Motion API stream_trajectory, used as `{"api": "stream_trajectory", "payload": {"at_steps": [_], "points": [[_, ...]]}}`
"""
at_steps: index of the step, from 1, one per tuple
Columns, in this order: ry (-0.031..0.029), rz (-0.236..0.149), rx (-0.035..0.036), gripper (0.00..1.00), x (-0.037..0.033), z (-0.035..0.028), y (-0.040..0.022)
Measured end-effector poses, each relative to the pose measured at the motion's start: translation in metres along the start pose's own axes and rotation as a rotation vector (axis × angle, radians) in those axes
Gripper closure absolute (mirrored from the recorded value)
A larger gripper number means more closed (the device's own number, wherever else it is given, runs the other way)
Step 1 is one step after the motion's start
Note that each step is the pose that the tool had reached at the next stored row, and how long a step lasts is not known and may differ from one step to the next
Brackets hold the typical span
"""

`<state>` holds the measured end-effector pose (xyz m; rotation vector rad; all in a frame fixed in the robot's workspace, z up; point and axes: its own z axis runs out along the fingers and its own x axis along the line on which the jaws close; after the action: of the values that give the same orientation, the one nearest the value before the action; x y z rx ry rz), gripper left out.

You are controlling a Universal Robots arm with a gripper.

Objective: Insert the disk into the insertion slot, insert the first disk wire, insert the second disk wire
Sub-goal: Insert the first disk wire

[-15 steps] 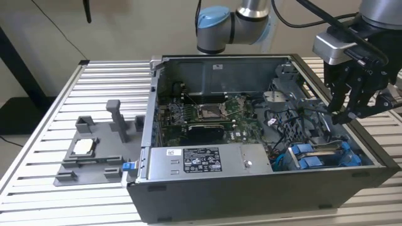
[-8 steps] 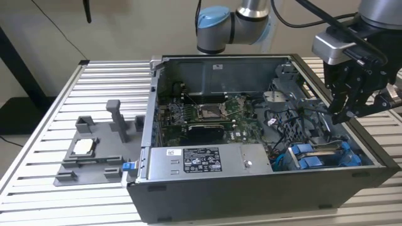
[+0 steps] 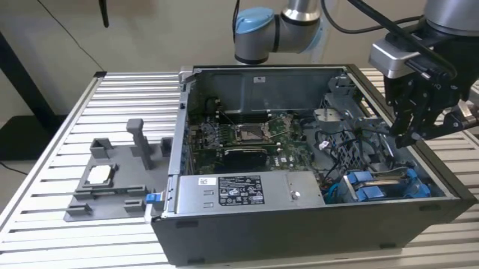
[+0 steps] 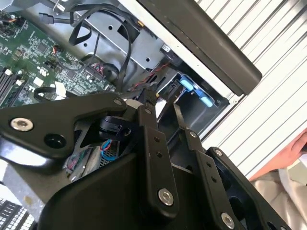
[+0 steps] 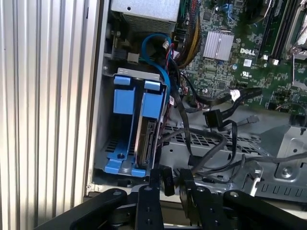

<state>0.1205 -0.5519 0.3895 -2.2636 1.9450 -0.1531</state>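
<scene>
Disk (image 5: 146, 141) upright, edge-on, in insertion slot (image 5: 123, 101)

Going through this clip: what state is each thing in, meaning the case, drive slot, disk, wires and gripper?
computer case: side open, insides exposed.
insertion slot: holds one disk.
disk: seated in the slot, on edge.
black wire connector: lying loose, plugged into nothing.
gripper: at the case edge beside the slot.
</scene>
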Motion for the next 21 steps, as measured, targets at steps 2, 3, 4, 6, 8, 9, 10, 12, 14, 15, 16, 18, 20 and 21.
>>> {"api": "stream_trajectory", "payload": {"at_steps": [2, 3, 4, 6, 8, 9, 10, 12, 14, 15, 16, 18, 20, 21], "points": [[0.0009, 0.0, 0.0042, 0.69, -0.0001, 0.0007, 0.0007], [0.0011, 0.0, 0.0058, 0.69, -0.0001, 0.0009, 0.0007], [0.0012, 0.0, 0.006, 0.69, -0.0001, 0.0009, 0.0006], [0.0015, 0.0, 0.0061, 0.78, -0.0001, 0.0009, 0.0007], [0.0027, -0.001, 0.006, 0.81, -0.0001, 0.0016, 0.0009], [0.0037, -0.001, 0.0058, 0.81, 0.0, 0.0015, 0.0009], [0.0045, -0.001, 0.0053, 0.81, 0.0005, 0.0016, 0.001], [0.0039, 0.0, 0.0017, 0.81, 0.0044, 0.0017, 0.0014], [0.0034, 0.001, -0.0033, 0.81, 0.01, 0.0016, 0.0023], [0.0033, 0.003, -0.0057, 0.81, 0.0124, 0.0016, 0.0026], [0.003, 0.004, -0.0081, 0.81, 0.0147, 0.0016, 0.003], [0.0028, 0.007, -0.0124, 0.81, 0.0177, 0.0019, 0.0035], [0.0044, 0.018, -0.0125, 0.81, 0.0183, 0.0033, 0.0038], [0.0062, 0.032, -0.0121, 0.81, 0.0183, 0.0039, 0.0038]]}}
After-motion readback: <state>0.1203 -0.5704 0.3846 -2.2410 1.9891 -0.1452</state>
